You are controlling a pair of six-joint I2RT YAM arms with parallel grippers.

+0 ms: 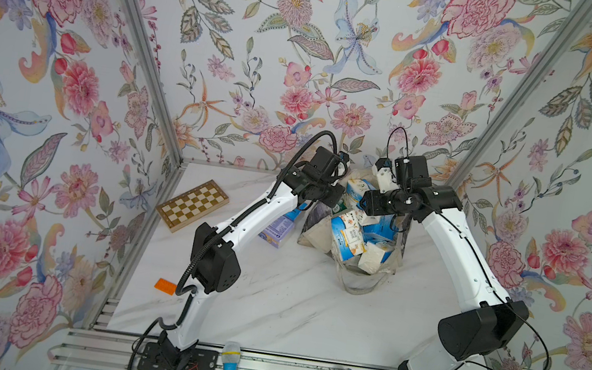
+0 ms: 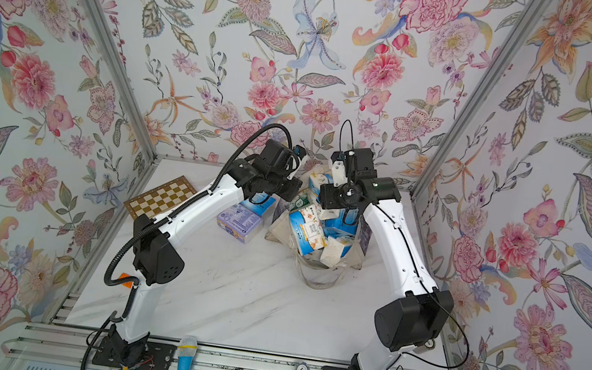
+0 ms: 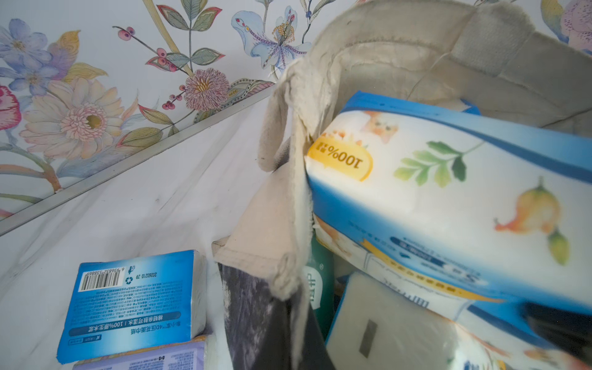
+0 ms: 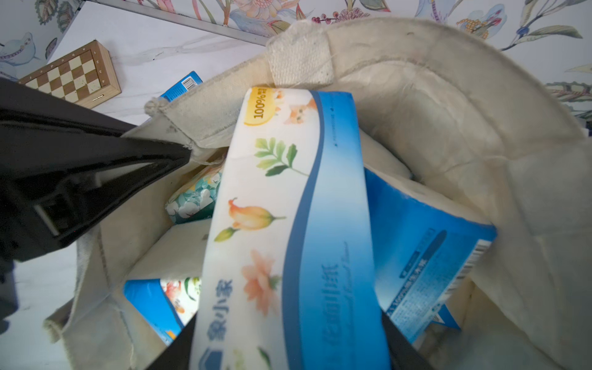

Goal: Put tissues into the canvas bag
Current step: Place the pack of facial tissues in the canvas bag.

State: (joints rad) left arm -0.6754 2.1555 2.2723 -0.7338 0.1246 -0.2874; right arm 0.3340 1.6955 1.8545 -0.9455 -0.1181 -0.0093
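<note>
The canvas bag has a crammed mouth: tissue packs heap past its rim. The cat-printed pack, clamped in the right gripper, slants across what room is left. The left gripper, closed on the left rim, bars that side. Just left of the bag, a blue pack behind a lavender pack leaves only a slit. The chessboard fills the far-left corner. The near marble table between the arms lies open.

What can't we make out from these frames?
- Canvas bag bottom, pack count: buried under the cat-print tissue pack and others, every view.
- Left hand fingertips in both top views: behind its own wrist.
- Lavender pack: cut by the left wrist view's edge.
</note>
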